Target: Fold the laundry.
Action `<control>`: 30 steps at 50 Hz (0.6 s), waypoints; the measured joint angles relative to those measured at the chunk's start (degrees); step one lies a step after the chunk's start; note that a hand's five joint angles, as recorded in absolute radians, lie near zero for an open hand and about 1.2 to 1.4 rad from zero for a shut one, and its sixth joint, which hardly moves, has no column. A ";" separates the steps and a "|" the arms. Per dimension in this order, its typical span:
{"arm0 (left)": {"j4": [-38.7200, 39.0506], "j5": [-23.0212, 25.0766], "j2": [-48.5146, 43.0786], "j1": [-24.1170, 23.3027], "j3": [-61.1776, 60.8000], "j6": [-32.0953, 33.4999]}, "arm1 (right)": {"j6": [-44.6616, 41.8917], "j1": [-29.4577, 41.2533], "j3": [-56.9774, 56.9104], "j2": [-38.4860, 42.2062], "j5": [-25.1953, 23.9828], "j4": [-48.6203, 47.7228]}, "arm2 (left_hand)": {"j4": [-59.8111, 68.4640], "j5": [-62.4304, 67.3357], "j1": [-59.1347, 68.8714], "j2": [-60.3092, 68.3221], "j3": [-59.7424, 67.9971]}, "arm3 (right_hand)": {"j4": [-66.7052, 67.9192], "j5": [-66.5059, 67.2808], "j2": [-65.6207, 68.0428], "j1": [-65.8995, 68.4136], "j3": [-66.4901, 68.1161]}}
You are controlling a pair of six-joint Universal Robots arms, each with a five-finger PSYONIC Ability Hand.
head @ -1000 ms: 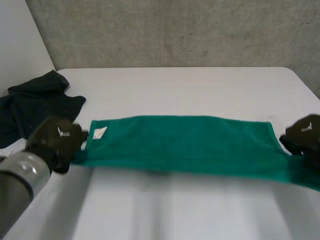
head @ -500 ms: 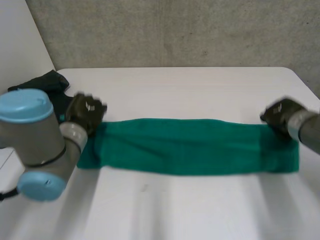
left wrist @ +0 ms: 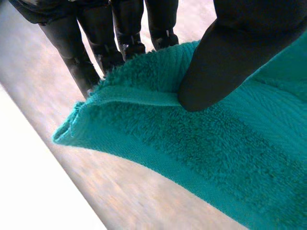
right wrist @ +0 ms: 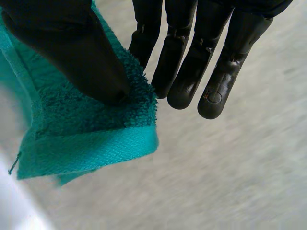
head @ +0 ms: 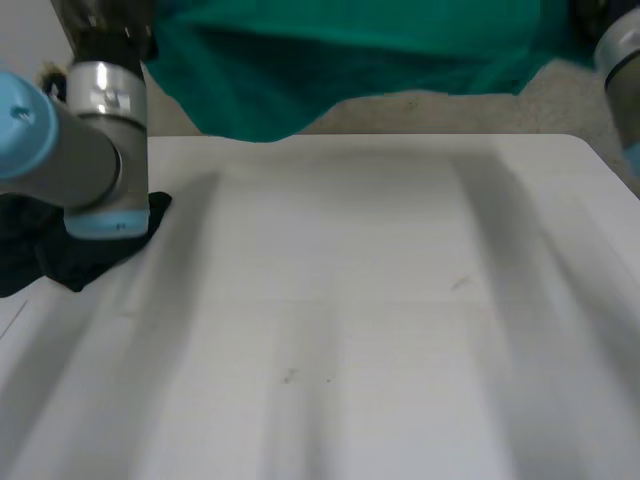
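The green towel (head: 340, 60) hangs stretched in the air above the table's far edge, held up between both arms. My left hand (left wrist: 225, 57) pinches one end: the thumb presses the towel's (left wrist: 201, 143) edge near a corner against the straight fingers (left wrist: 96, 43) behind it. My right hand (right wrist: 72, 52) pinches the other end at a hemmed corner of the towel (right wrist: 81, 139), thumb on top, with the fingers (right wrist: 216, 57) straight behind the cloth. In the head view the left arm (head: 95, 150) rises at the left and the right arm (head: 620, 60) at the far right.
A heap of dark clothing (head: 60, 250) lies at the table's left edge, partly behind the left arm. The white table (head: 350, 330) stretches out below the towel. A grey wall stands behind it.
The towel lay folded in a long strip on the table. Both hands have lifted it by its ends, high and toward the far edge, so it now hangs in the air.
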 measured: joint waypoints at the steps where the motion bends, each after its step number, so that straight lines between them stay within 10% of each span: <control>1: -0.53 0.06 -0.35 0.09 -1.70 -0.46 | -0.04 0.07 0.31 0.98 -0.18 1.42 | 0.00 0.00 0.00 0.00 0.00 | 0.00 0.00 0.00 0.00 0.00; 17: -7.64 0.04 -10.97 -0.66 -14.94 -0.03 | -3.25 0.08 2.27 18.11 -1.77 17.78 | 0.00 0.00 0.00 0.01 0.01 | 0.00 0.00 0.00 0.00 0.00; 30: -34.81 0.44 8.58 -0.31 -31.28 2.89 | -13.54 -3.08 25.84 -0.40 -2.02 36.00 | 0.01 0.00 0.00 0.01 0.01 | 0.00 0.00 0.00 0.00 0.00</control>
